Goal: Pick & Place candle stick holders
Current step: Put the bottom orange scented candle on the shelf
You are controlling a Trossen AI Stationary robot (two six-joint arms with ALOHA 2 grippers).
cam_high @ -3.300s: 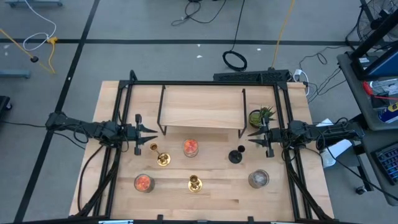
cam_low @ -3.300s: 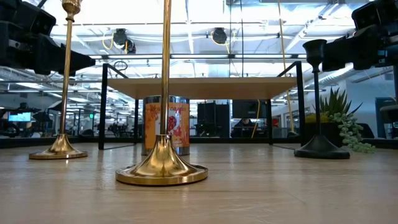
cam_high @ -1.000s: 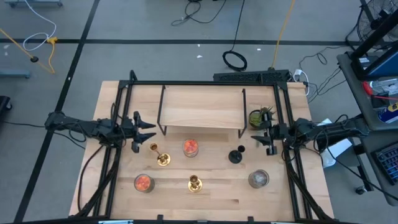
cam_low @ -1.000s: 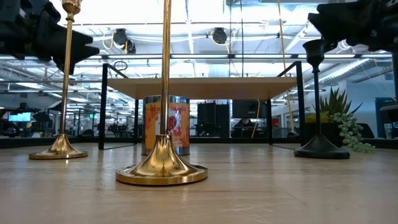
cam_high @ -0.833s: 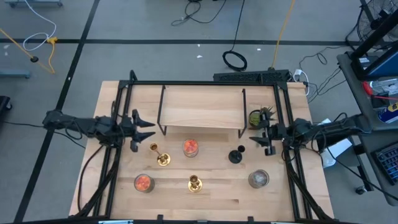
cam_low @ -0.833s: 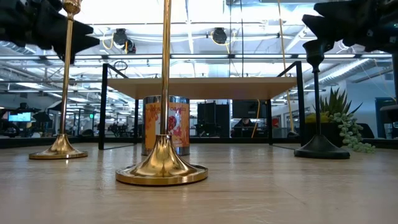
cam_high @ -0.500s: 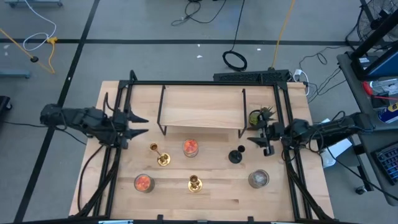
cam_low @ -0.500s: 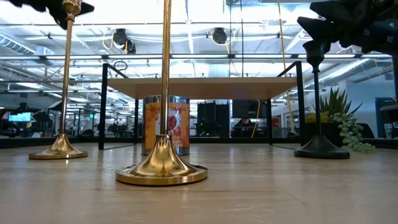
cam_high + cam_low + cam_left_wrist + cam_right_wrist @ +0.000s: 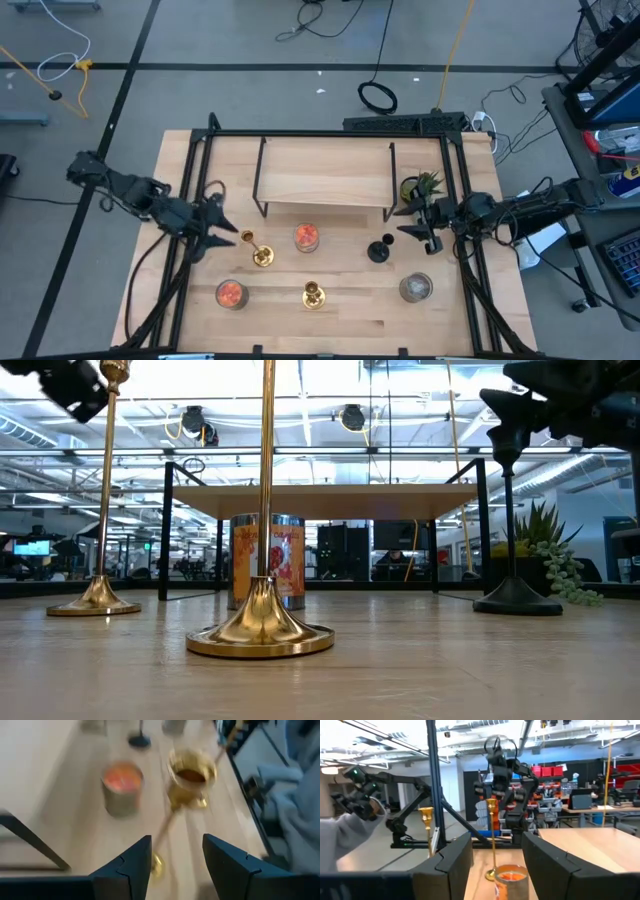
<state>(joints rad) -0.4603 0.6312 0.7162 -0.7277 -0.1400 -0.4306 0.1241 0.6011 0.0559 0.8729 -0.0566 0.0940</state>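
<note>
Three candle stick holders stand upright on their round bases on the wooden table. One gold holder (image 9: pixel 256 250) stands left of centre, a second gold holder (image 9: pixel 313 293) near the front, and the black holder (image 9: pixel 378 250) right of centre. My left gripper (image 9: pixel 222 238) is open and hovers just left of the first gold holder, above its cup top (image 9: pixel 192 772). My right gripper (image 9: pixel 407 228) is open, just right of the black holder and above its cup (image 9: pixel 507 435). Neither gripper touches anything.
A low wooden shelf on black legs (image 9: pixel 325 175) stands at the back centre. Two orange jar candles (image 9: pixel 306 236) (image 9: pixel 231 293), a grey jar candle (image 9: pixel 415 288) and a small potted plant (image 9: pixel 420 187) stand among the holders. A black frame (image 9: pixel 300 134) borders the table.
My left gripper has pulled back toward the table's left edge and risen. It has then swung toward the near edge and tipped down toward the left gold holder's top. My right gripper has risen a little. The holders have not moved.
</note>
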